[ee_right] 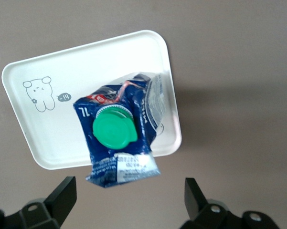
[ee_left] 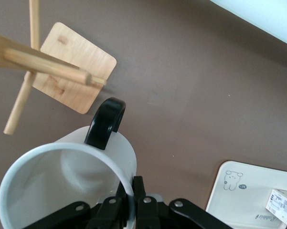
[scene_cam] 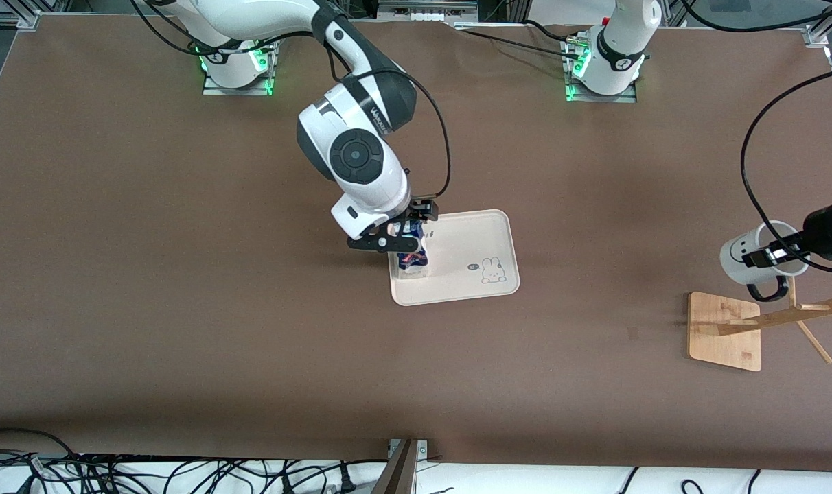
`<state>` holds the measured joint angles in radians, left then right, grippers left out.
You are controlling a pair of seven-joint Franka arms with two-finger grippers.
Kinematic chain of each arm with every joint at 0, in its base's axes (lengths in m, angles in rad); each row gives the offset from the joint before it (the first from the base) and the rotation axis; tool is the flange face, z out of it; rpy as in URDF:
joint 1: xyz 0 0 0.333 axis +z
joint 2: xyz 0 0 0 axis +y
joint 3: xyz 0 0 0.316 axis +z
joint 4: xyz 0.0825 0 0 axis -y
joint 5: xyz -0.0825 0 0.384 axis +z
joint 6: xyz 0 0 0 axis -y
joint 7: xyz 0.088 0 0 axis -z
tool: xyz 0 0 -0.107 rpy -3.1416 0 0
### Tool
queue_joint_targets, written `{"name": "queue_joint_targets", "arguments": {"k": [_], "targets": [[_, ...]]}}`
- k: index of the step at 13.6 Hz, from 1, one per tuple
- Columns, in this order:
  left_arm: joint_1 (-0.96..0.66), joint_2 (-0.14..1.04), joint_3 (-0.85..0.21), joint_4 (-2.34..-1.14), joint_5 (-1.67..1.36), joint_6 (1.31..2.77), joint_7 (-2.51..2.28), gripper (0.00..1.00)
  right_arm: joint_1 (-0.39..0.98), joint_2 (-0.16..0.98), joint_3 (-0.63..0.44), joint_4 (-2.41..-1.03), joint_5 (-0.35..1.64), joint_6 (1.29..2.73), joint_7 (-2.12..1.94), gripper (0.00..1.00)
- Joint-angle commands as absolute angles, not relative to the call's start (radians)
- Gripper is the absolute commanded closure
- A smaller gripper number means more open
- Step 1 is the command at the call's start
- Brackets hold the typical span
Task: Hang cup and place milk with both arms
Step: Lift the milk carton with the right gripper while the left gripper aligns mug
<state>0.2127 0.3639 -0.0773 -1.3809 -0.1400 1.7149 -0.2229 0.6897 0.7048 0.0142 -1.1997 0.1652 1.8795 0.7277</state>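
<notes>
The milk (scene_cam: 413, 259) stands on the cream tray (scene_cam: 465, 237), at the tray's edge toward the right arm's end. My right gripper (scene_cam: 397, 237) is open just above it. In the right wrist view the fingers (ee_right: 65, 192) stand wide on either side of the carton (ee_right: 117, 133) and do not touch it. My left gripper (scene_cam: 776, 255) is shut on the rim of the cup (scene_cam: 744, 255) and holds it in the air beside the wooden rack (scene_cam: 726, 335). The cup's black handle (ee_left: 105, 121) points toward a rack peg (ee_left: 47, 67).
The tray (ee_right: 86, 67) has a small bunny drawing (scene_cam: 493, 270). The rack's base (ee_left: 79, 71) sits at the left arm's end of the table, with pegs sticking out from its post. Cables lie along the table's edge nearest the front camera.
</notes>
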Motion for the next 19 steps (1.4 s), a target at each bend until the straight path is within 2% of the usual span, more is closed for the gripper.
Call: {"name": "queue_joint_targets", "arguments": {"k": [1,5,10,14,15,16,17,18,19], "targets": [[0.239,0.434,-0.087,-1.277,-0.152,1.695,-0.172,1.0,0.709,0.73,-0.012,-1.164,0.181,1.887,0.732,0.0],[0.258,0.457,-0.098,-1.243,-0.156,1.687,-0.172,1.0,0.698,0.735,-0.017,-1.164,0.178,1.89,0.68,0.0],[0.256,0.454,-0.109,-1.241,-0.184,1.64,-0.176,1.0,0.709,0.767,-0.037,-1.164,0.179,2.008,0.675,0.0],[0.258,0.451,-0.107,-1.224,-0.184,1.631,-0.173,1.0,0.71,0.77,-0.034,-1.166,0.179,2.008,0.673,0.0],[0.259,0.451,-0.107,-1.221,-0.181,1.632,-0.17,1.0,0.709,0.77,-0.034,-1.166,0.181,2.009,0.673,0.11],[0.259,0.451,-0.106,-1.215,-0.179,1.634,-0.169,1.0,0.709,0.77,-0.032,-1.164,0.183,2.008,0.675,0.39],[0.259,0.453,-0.103,-1.209,-0.178,1.635,-0.143,1.0,0.707,0.769,-0.031,-1.164,0.184,2.008,0.676,0.58],[0.261,0.454,-0.098,-1.209,-0.176,1.641,-0.108,1.0,0.707,0.769,-0.031,-1.164,0.183,2.003,0.678,0.68],[0.267,0.456,-0.095,-1.209,-0.176,1.646,-0.088,1.0,0.707,0.767,-0.029,-1.163,0.183,1.999,0.681,0.69]]}}
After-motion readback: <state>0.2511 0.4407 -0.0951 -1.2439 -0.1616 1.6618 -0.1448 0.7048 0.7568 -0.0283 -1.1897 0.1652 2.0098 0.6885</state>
